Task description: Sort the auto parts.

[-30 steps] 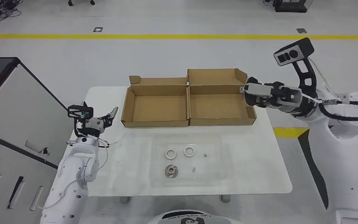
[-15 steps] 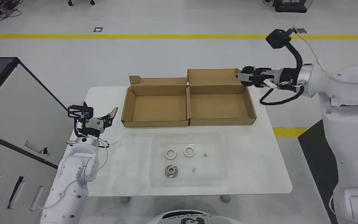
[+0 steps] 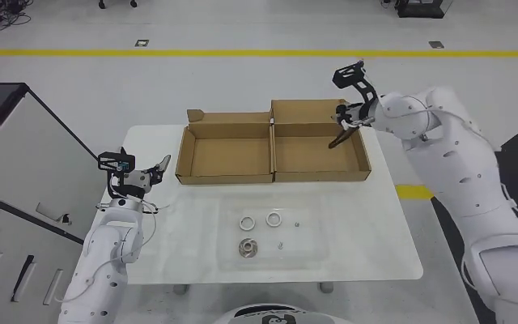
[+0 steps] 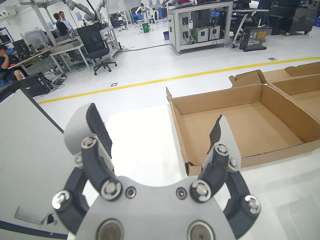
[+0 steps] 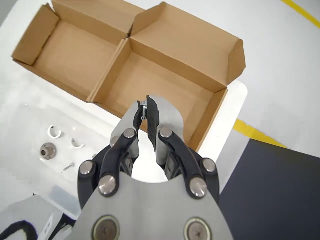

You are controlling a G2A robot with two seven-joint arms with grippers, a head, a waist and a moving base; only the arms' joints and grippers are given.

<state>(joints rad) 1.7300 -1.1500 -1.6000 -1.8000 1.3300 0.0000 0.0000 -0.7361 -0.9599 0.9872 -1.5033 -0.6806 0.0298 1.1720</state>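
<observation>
Nearest on the desk (image 3: 364,235), a flanged hub (image 3: 247,248), two rings (image 3: 246,220) and a loose bolt (image 3: 280,243) lie unsorted. The left gripper (image 4: 155,118) gapes wide, holding nothing. Beyond, the left box (image 3: 225,155) looks bare. The right gripper (image 5: 145,106), fingers pinched on a small screw (image 5: 142,112), hangs over the right box (image 3: 320,154). Sorting seems barely begun.

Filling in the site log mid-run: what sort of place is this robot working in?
Probably a robotics lab or factory-style test floor: a yellow floor line runs past the table, other robot arms stand on a frame, and an office chair sits by a desk.
</observation>
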